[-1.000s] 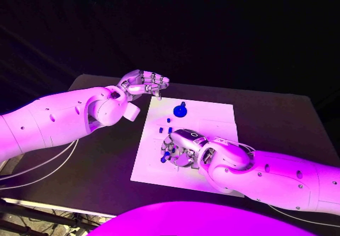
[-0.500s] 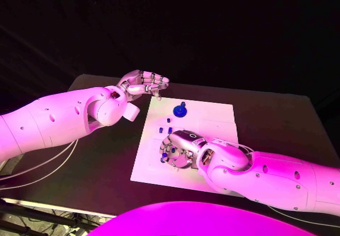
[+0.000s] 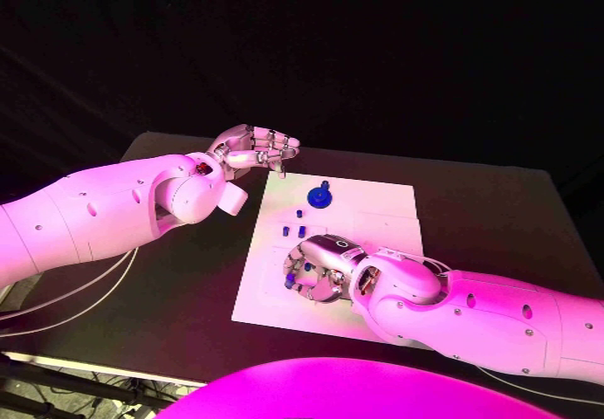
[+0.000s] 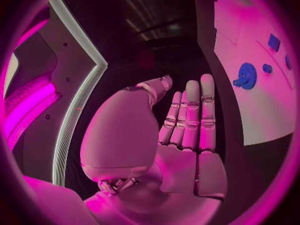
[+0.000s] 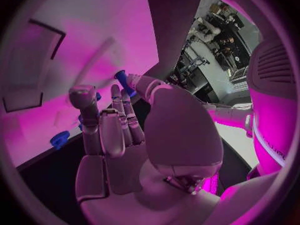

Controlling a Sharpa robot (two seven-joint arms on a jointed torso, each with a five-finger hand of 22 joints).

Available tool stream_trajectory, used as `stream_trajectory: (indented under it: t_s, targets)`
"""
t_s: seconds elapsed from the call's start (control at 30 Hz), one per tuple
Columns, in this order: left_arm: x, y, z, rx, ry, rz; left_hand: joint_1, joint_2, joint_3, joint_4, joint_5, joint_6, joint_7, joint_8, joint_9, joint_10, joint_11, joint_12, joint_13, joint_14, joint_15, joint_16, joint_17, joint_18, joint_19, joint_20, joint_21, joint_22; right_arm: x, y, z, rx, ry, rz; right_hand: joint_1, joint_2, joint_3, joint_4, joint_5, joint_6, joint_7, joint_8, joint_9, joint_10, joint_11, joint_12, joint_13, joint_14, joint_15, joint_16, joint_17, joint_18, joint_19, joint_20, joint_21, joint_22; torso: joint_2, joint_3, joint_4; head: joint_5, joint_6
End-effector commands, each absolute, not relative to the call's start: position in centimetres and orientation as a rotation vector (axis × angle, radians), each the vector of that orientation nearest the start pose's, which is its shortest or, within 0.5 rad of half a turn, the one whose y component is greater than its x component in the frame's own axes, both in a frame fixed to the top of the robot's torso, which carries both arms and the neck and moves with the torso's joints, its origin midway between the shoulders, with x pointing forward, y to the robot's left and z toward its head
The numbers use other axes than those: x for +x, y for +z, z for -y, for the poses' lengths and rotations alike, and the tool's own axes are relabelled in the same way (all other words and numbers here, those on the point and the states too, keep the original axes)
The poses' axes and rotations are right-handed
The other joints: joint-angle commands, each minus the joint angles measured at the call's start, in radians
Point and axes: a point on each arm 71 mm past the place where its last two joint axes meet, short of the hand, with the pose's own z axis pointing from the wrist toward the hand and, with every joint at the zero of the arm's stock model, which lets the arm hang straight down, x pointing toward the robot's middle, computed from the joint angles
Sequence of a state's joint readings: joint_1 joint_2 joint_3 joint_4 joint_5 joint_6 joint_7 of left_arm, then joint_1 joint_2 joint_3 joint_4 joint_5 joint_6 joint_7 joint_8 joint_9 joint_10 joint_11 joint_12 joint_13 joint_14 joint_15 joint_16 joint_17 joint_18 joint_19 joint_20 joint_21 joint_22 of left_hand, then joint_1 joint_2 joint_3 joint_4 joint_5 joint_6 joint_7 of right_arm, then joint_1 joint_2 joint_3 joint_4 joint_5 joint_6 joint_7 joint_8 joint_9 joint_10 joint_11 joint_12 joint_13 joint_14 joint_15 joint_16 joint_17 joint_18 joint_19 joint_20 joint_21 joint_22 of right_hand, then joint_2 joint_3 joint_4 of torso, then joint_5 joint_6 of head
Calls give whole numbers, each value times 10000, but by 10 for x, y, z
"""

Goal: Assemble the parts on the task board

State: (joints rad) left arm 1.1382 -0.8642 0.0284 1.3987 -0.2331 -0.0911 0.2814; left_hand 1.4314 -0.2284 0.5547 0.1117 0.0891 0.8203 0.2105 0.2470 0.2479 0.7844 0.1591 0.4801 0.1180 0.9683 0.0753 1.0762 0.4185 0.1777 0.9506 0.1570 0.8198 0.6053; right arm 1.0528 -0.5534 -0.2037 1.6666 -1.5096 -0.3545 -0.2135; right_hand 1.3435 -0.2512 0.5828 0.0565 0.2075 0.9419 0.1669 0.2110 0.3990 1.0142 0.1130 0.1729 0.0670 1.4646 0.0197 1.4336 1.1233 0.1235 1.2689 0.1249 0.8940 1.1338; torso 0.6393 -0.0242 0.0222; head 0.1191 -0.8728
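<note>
A dark room is sitting behind the black worktop [image 3: 490,209]. The left hand [image 3: 256,148] is hanging off the task board [image 3: 378,209], fingers curled, holding nothing. The right hand [image 3: 321,266] is nearer: small blue parts [image 5: 122,80] are lying right by its fingers [image 5: 119,115]; whether they are pinching one, I cannot tell.

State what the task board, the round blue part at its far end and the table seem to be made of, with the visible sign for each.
Task board: probably matte white plastic or card, flat and glare-free. Round blue part: likely moulded plastic, with uniform saturated colour. Table: dark matte surface, material unclear.
</note>
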Motion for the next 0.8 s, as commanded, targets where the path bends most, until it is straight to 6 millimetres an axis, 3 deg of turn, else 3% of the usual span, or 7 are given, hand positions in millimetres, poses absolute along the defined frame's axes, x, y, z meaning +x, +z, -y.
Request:
stream_trajectory:
  t_s: [0.03,0.2,0.27,0.33,0.47,0.67,0.8]
  targets:
    - [501,-196,-243,-9393,-15119,-16253,-16,30,-75,-1,1,-93,36,-31,-13,-72,-32,48,-17,-50,18,-26,-11,61,2,76,-45,-8,361,-272,29,-3641,10096,-18434,-107,-18,-94,-85,-41,-152,6,-101,-31,-274,18,-42,-12,120,92,-107,-148,192,-131,3,-195,-116,2,3,0,-15,2]
    - [502,-196,-244,-9401,-15093,-16258,-16,30,-75,-1,1,-93,36,-31,-13,-72,-32,48,-17,-50,18,-26,-11,61,2,76,-45,-8,360,-268,35,-3313,10451,-18038,-40,-65,-564,-241,-23,-536,23,-366,-133,-903,86,22,5,16,153,-261,-473,265,-310,53,-655,-390,-3,0,-4,-22,2]
    - [502,-196,-244,-9407,-15078,-16251,-16,30,-75,-1,1,-93,36,-31,-13,-72,-32,48,-17,-50,18,-26,-11,61,2,76,-45,-8,359,-265,38,-3101,10650,-17819,25,15,-912,-270,-10,-644,12,-447,-168,-1113,113,154,31,-10,164,-303,-549,278,-344,80,-790,-468,-8,-3,-9,-32,2]
    - [502,-196,-245,-9413,-15060,-16242,-14,30,-81,3,1,-97,39,-32,-15,-83,-29,50,-19,-52,20,-26,-12,61,3,78,-49,-11,360,-261,43,-2824,10881,-17613,236,208,-1733,-270,29,-861,-56,-597,-253,-1517,168,377,52,-113,211,-448,-848,348,-510,122,-1262,-758,-12,0,-13,-31,2]
    - [502,-197,-246,-9425,-15028,-16234,-14,30,-81,3,1,-97,39,-32,-15,-83,-29,50,-19,-52,20,-26,-12,61,3,78,-49,-11,364,-250,55,-2275,11175,-17204,522,410,-2449,-191,46,-1153,-113,-791,-379,-1707,161,784,87,-115,206,-490,-916,361,-480,126,-1413,-848,-23,7,-15,-81,2]
    - [502,-197,-247,-9451,-14984,-16226,-15,24,-91,6,-1,-103,42,-33,-17,-95,-27,53,-22,-55,23,-27,-13,61,3,81,-54,-14,378,-227,91,-753,11283,-16881,739,598,-2294,-219,47,-1140,149,-841,-475,-1086,33,1412,154,-45,96,-500,-899,319,-273,34,-1192,-694,-39,-11,-32,-248,47]
    - [502,-198,-248,-9470,-14965,-16209,-15,19,-104,11,-2,-114,46,-36,-21,-113,-23,56,-25,-58,26,-27,-14,60,3,84,-61,-19,389,-213,128,733,10798,-17204,480,540,-1820,-85,48,-554,238,-633,-488,-142,38,1728,99,65,103,-376,-632,233,-45,30,-757,-386,-95,-16,-78,-447,74]
